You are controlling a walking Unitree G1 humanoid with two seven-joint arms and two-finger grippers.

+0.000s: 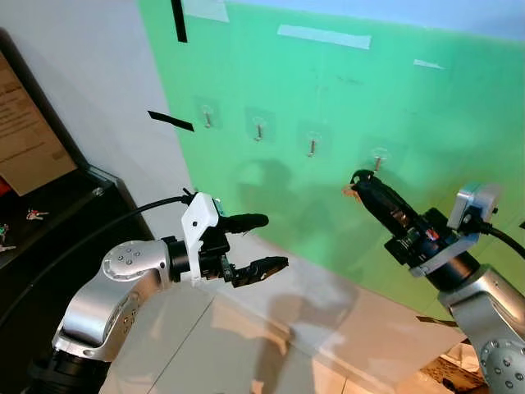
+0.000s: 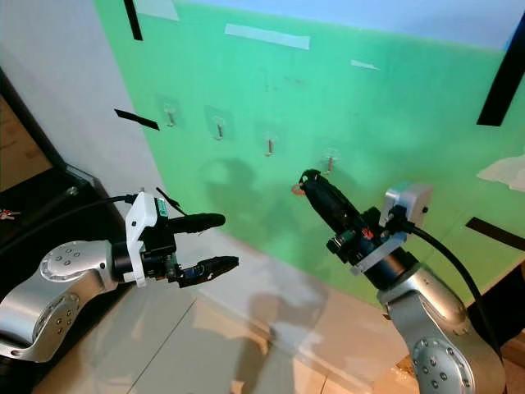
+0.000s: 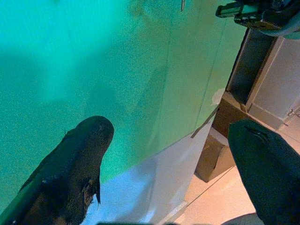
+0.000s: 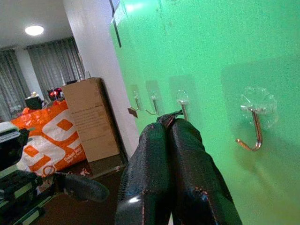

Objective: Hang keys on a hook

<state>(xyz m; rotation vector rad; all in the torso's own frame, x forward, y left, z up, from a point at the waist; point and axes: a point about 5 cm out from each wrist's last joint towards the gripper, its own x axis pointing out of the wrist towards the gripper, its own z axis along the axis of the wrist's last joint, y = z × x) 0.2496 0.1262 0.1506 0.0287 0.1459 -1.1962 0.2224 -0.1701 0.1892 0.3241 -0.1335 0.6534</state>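
Large bright-green panel (image 1: 394, 139) fixed to a white wall (image 1: 90, 90), with pale tape strips (image 1: 323, 35) along its top and black tape strips (image 1: 171, 121) at its edge. Glossy pale tiled floor (image 1: 246, 345) below. Black low cabinet (image 1: 57, 222) at left. Tall brown cardboard box (image 4: 91, 117), grey curtains (image 4: 47, 61), round ceiling lamp (image 4: 35, 30) lit.

Four metal hooks (image 1: 311, 146) on green wall (image 1: 410, 123)

Both arms are silver with rounded, screw-dotted joint housings and black cables. The left gripper (image 1: 262, 244) has a white bracket behind two long black fingers; the right gripper (image 1: 361, 180) carries a grey camera block at its wrist.
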